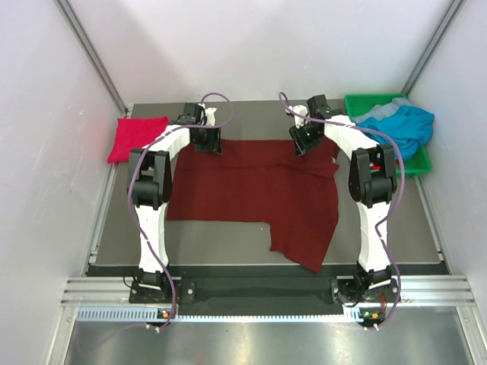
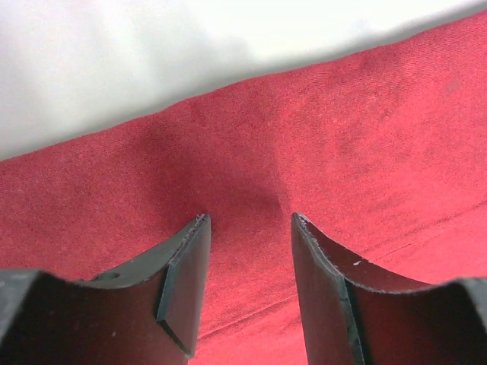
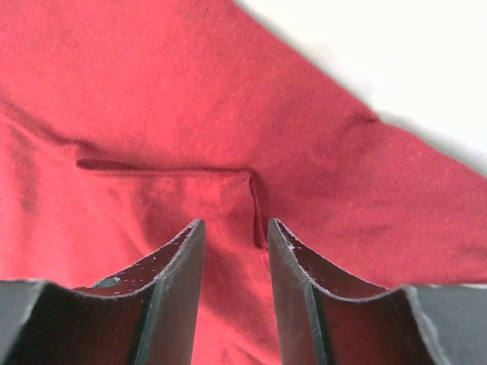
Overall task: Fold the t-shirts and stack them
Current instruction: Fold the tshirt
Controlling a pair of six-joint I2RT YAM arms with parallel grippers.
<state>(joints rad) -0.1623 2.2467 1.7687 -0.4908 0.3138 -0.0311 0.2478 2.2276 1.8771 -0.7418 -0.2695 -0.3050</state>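
The maroon t-shirt [image 1: 251,190] is lying spread in the middle of the frame. I am placing the left gripper [image 2: 249,222] and right gripper [image 3: 236,224] on its upper edge, one toward each end, for lifting it evenly. Both jaws are standing half parted, seemingly not pinching cloth yet.

Readable text: none in any view.
Maroon t-shirt [image 1: 251,190], table centre: plain cloth, no print legible.
Crimson t-shirt [image 1: 137,138], 10 o'clock: plain, no print.
Green bin [image 1: 369,99], 2 o'clock: no label legible.
Teal-blue t-shirt [image 1: 403,125], in the bin: plain.
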